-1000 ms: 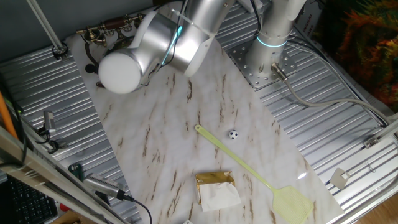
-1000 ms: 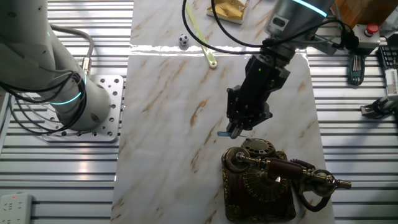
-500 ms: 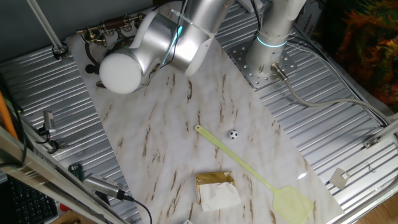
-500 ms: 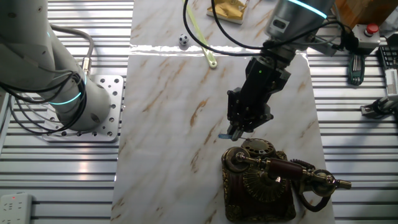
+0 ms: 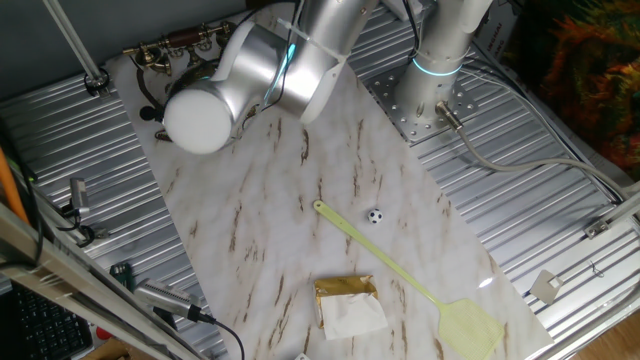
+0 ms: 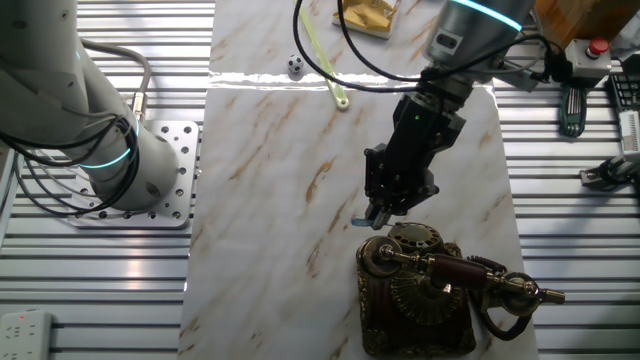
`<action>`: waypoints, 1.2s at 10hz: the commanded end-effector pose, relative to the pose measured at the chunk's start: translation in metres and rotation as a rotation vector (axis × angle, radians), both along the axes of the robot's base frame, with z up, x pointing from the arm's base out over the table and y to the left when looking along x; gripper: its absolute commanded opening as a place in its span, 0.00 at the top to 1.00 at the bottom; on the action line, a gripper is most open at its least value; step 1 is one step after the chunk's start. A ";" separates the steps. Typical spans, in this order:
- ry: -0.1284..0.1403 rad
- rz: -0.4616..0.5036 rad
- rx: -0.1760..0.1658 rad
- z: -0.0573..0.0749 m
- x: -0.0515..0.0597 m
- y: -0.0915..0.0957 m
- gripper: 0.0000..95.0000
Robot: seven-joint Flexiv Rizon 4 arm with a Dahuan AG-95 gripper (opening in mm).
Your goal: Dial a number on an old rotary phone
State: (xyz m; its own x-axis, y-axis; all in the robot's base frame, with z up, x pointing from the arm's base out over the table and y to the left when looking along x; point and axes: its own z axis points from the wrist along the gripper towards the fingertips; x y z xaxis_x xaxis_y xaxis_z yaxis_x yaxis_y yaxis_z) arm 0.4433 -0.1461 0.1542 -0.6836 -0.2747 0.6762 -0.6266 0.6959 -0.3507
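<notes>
The old rotary phone (image 6: 420, 295) stands at the near end of the marble board, dark brown with a brass dial (image 6: 414, 240) facing the arm and an ornate handset (image 6: 455, 270) across its cradle. In the one fixed view only its handset (image 5: 165, 48) shows at the far left, the rest hidden behind the arm's big silver joint (image 5: 200, 118). My gripper (image 6: 377, 216) points down just beyond the dial's far left edge, its fingers close together with a small blue thing between them. I cannot tell whether a fingertip touches the dial.
A pale yellow fly swatter (image 5: 405, 275), a small black-and-white ball (image 5: 374, 215) and a gold-wrapped block (image 5: 347, 303) lie on the marble board (image 5: 260, 220). The arm's base (image 5: 430, 90) is bolted to ribbed metal tabletop. Tools lie along the right side (image 6: 600, 100).
The gripper has crept slightly down toward the phone's dial. In the one fixed view the silver joint has shifted a little. Nothing else moved.
</notes>
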 end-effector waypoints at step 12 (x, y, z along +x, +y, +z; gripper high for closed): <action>0.018 0.056 -0.033 0.006 0.004 -0.007 1.00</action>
